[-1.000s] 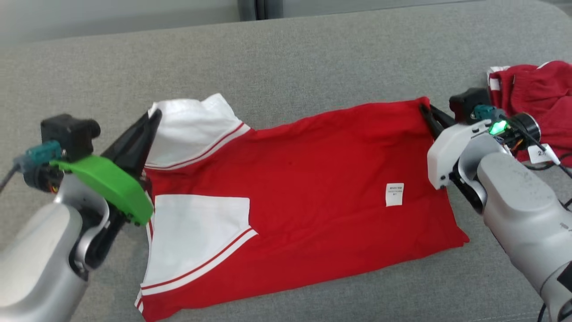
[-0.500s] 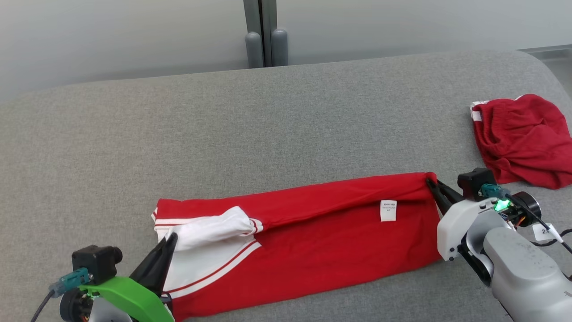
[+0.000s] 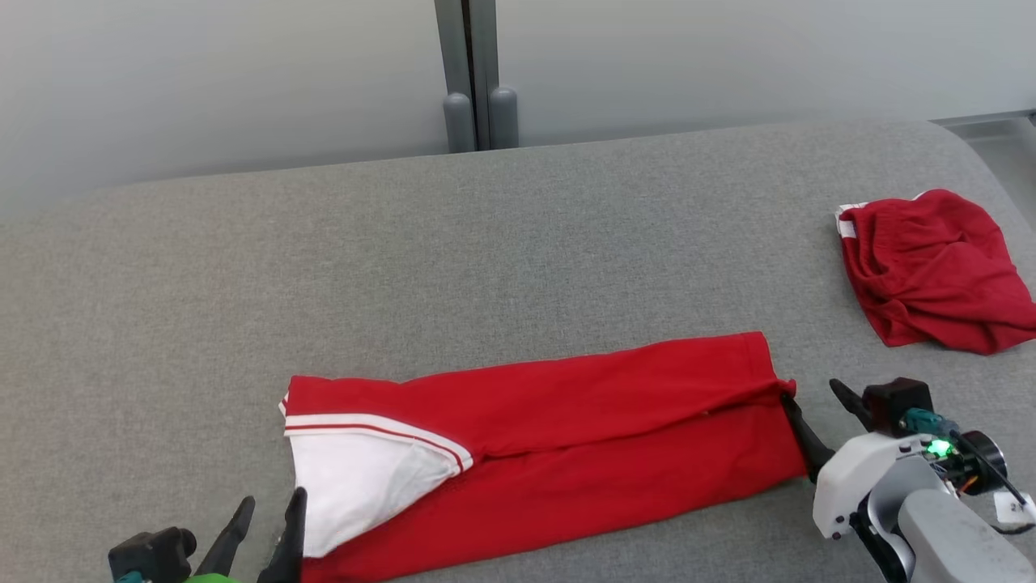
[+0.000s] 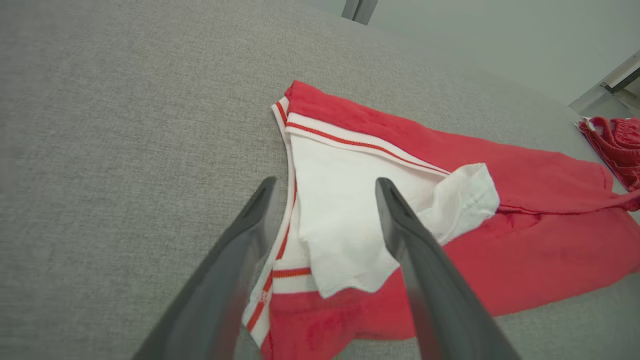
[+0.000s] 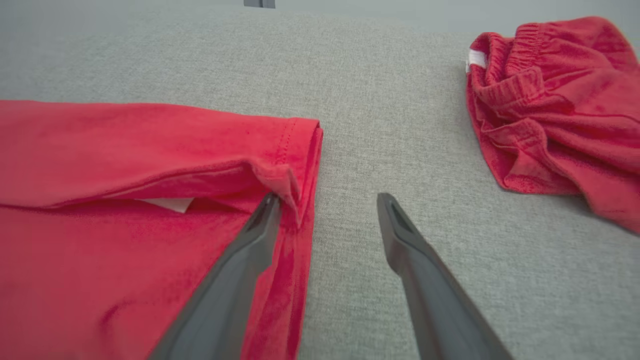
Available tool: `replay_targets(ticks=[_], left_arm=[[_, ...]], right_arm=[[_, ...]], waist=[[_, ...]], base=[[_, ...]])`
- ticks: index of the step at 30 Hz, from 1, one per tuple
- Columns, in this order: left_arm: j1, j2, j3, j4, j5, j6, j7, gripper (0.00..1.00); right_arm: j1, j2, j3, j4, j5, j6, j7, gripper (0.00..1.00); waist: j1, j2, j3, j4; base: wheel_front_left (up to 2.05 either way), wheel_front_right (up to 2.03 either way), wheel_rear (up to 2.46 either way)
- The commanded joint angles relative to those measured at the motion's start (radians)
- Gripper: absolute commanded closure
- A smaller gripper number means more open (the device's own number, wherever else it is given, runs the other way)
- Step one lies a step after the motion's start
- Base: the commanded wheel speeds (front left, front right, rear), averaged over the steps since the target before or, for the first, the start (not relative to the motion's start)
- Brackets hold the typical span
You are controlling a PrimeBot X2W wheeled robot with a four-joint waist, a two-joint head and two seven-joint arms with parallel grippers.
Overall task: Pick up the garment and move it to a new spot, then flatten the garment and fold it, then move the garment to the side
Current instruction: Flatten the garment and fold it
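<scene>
Both claws have just let go: the left claw (image 3: pixel 271 502) and right claw (image 3: pixel 812 393) now stand spread and empty at either end of the red-and-white garment (image 3: pixel 583 421), which they have drawn over itself into a long doubled strip on the grey worktop (image 3: pixel 486 243). I judge the lengthwise fold done, with the shift aside still to come. No container is in play; a crumpled red cloth (image 3: pixel 931 271) lies loose, well apart.
</scene>
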Motion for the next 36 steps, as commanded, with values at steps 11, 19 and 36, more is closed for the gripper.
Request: replay_targets(ticks=[11, 19, 36], left_arm=[[0.120, -0.108, 0.179, -0.088, 0.164, 0.033, -0.016, 0.00], [0.152, -0.159, 0.219, -0.115, 0.234, 0.017, -0.016, 0.00], [0.156, -0.201, 0.236, -0.137, 0.277, 0.016, -0.016, 0.00]], right_arm=[[0.149, 0.067, -0.231, -0.236, -0.110, -0.001, 0.031, 0.00], [0.168, 0.135, -0.314, -0.235, -0.203, -0.001, 0.146, 0.00], [0.118, 0.195, -0.421, -0.019, -0.342, -0.001, 0.206, 0.00]], waist=[[0.0001, 0.0000, -0.060, 0.019], [0.0001, 0.0000, -0.057, 0.061], [0.0001, 0.0000, -0.029, 0.092]], base=[[0.00, 0.00, 0.00], [0.00, 0.00, 0.00], [0.00, 0.00, 0.00]])
